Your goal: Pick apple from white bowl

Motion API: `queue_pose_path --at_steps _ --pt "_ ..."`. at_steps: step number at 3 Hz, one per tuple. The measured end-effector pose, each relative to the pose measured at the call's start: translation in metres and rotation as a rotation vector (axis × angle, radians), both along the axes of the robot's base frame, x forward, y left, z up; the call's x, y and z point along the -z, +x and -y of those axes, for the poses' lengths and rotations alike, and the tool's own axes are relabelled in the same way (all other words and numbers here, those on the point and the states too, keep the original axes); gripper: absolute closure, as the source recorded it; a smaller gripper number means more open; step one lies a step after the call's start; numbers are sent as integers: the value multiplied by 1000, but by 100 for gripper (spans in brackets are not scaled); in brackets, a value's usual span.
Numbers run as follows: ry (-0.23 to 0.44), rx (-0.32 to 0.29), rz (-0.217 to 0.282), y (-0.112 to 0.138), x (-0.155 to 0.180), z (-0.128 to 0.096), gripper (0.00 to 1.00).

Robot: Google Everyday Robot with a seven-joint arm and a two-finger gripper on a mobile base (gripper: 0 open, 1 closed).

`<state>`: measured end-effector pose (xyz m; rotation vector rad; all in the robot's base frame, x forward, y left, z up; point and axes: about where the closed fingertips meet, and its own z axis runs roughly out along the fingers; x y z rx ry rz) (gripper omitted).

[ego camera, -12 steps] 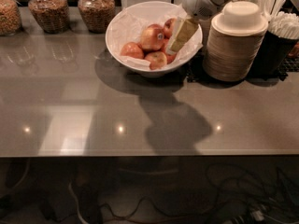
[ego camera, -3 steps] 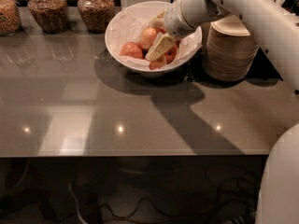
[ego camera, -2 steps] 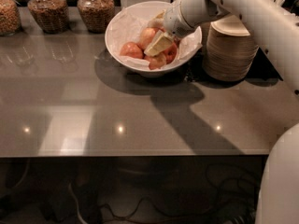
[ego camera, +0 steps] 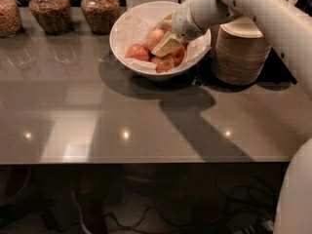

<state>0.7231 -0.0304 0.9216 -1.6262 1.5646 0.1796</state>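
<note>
The white bowl, wide and lined with crinkled white paper, stands at the back of the grey counter. Several red-yellow apples lie in it: one at the left, one in the middle, and one at the front. My gripper reaches in from the right on the white arm. It is down inside the bowl, against the middle apple and above the front ones. The gripper hides part of the apples.
A tall stack of beige disposable bowls stands right next to the white bowl, under my arm. Three glass jars of brown food line the back left. The counter's front edge runs across below.
Four seconds ago the gripper was at the bowl's right rim; it has moved left and down among the apples. Over the last second it has barely shifted.
</note>
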Motion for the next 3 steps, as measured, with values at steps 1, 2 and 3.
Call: queue_pose_path --at_steps 1,2,3 --pt "10 8 38 -4 -18 4 100" --pt "23 28 96 -11 -49 15 100" --pt "76 41 136 -29 -82 34 100"
